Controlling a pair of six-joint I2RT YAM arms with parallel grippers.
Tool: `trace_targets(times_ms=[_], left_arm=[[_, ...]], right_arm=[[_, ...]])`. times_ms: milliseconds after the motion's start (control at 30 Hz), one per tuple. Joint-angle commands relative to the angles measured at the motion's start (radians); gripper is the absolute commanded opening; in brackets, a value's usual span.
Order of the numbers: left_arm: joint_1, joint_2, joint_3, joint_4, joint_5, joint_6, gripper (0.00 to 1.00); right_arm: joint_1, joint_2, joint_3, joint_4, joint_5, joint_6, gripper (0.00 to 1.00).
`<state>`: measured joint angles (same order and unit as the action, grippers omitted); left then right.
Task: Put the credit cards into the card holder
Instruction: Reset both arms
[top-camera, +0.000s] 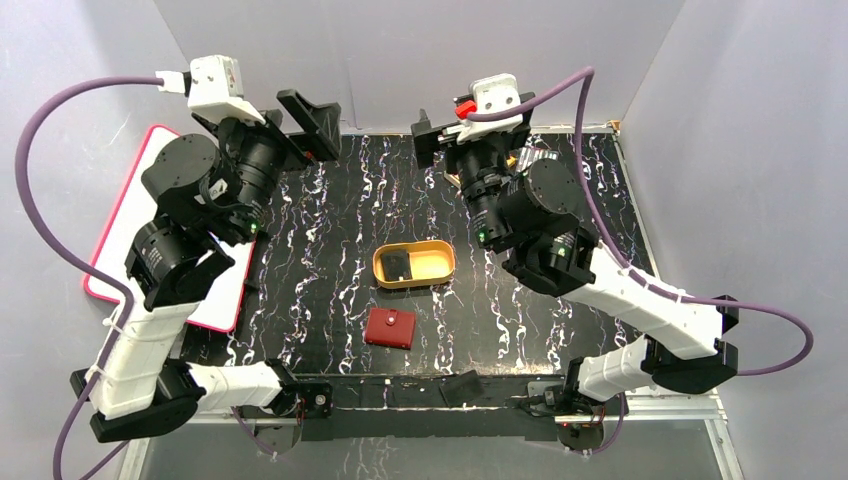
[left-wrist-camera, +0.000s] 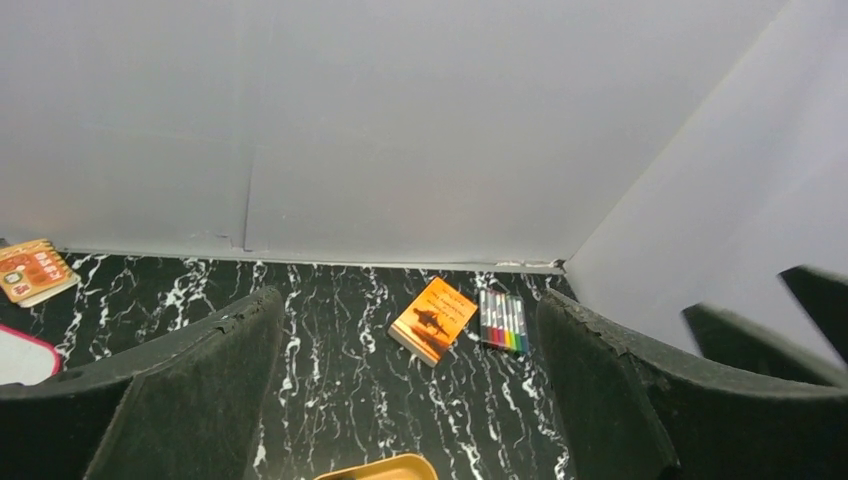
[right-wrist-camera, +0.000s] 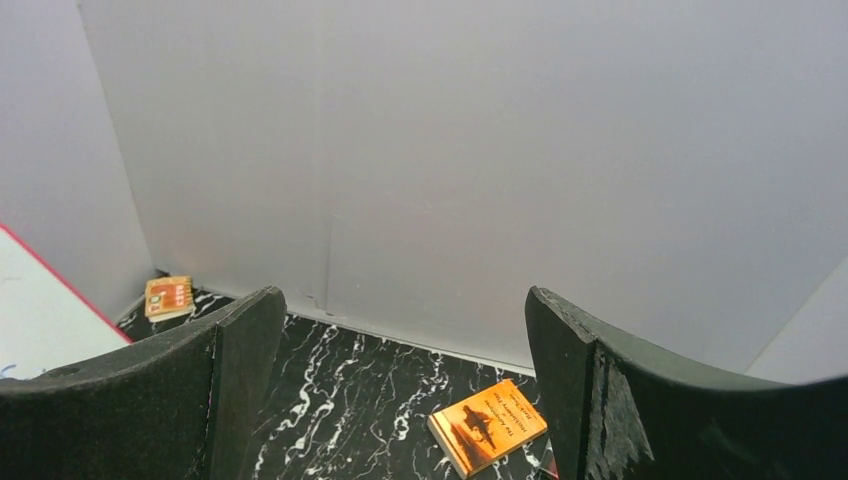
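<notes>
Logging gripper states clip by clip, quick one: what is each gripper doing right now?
Left gripper: open, holding nothing.
Right gripper: open, holding nothing.

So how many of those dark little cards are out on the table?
2 in view: one card lies in the tan tray; a second card, harder to make out, lies at the table's near edge, right of the red wallet. More may be hidden.

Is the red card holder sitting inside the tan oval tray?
No, the card holder lies on the black table outside the tray, on its near side.
</notes>
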<state>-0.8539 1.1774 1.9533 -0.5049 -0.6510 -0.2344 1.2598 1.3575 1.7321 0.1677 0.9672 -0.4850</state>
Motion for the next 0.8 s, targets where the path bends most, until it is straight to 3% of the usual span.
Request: trace_targets(times_ms=[0,300,500,767], left_arm=[[-0.001,-0.053,-0.094,0.064,-0.029,0.006,0.94],[-0.001,-0.023,-0.098,0.015,-0.073,-0.066,0.95],[-0.002,-0.027,-0.097,0.031,-0.069,-0.065,0.95],[-0.001,-0.04,-0.128,0.029,-0.074,-0.064,0.95]], right_arm=[[-0.008,-0.026,-0.017,0.171,0.085,-0.111,0.99],[-0.027,-0.099,-0.079,0.328,0.202,-0.152,0.99],[-0.027,-0.196,-0.04,0.165,0.144,0.097,0.99],[-0.027,-0.324,-0.229,0.214,0.074,0.092,0.98]])
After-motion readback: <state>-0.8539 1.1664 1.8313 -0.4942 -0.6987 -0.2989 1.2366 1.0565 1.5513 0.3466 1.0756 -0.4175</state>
